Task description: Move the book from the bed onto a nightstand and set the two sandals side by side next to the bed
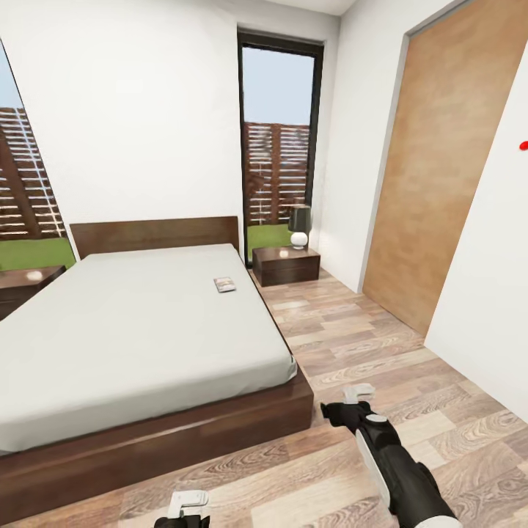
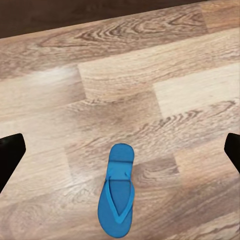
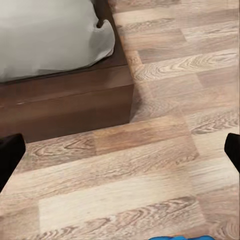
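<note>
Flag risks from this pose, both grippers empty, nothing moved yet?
1. The book lies about midway up the bed, near its right edge; reaching it may mean leaning over the frame.
2. The lamp takes up part of the nightstand; placing the book could knock it.
3. The sandal lies flat on the floor; the left gripper may scrape the planks.

Bedroom, domestic. Bed (image 1: 139,330) with dark headboard at left of frame; nightstand (image 1: 286,265) with lamp (image 1: 298,226) at centre, by a tall window (image 1: 279,139); second nightstand (image 1: 26,282) at left edge; door (image 1: 440,161) at right; wood-plank floor (image 1: 367,367); white walls (image 1: 132,110).
</note>
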